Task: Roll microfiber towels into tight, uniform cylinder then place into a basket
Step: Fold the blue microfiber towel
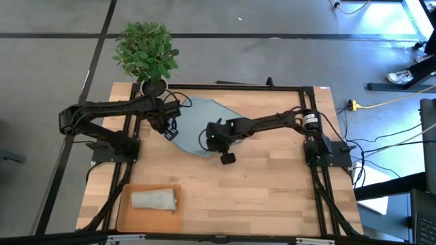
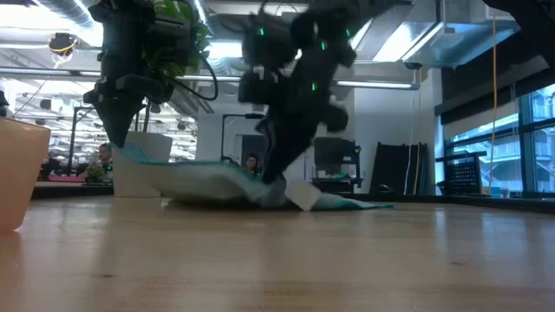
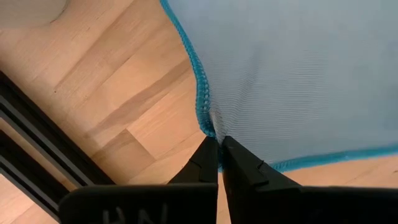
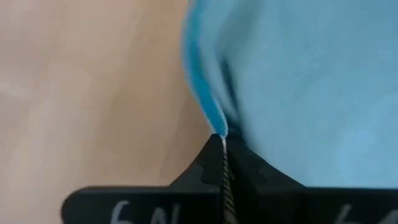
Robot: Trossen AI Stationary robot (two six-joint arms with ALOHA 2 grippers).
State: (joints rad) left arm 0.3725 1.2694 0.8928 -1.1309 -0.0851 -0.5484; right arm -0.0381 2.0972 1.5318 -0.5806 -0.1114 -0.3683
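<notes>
Both sets of jaws are closed on the light blue towel (image 1: 204,126): the left gripper (image 3: 219,149) pinches its stitched teal hem at a puckered corner, and the right gripper (image 4: 222,144) is clamped flat on another stretch of the same edge.

Writing: pale raised characters show on the dark body of each gripper in the wrist views, cut off by the frame and not readable.

Table (image 1: 272,197): rectangular, light wood planks with visible grain, bordered by a black frame.

Arms: the left arm (image 1: 102,112) reaches from the table's left side toward the far middle, wrist bent down over the towel's left edge. The right arm (image 1: 272,122) stretches from the right side across to the towel's near edge, its gripper angled down onto the cloth.

Light blue towel: fine woven matte fabric, spread loosely at the far middle of the table, rumpled and lifted at both gripped points in the low view.

Basket (image 1: 126,218): shallow orange-tan tray with rounded corners, at the near left corner.

Rolled towel (image 1: 154,199): short pale grey-green cylinder, lying inside the basket.

Potted plant (image 1: 145,51): leafy green, at the far left corner.
</notes>
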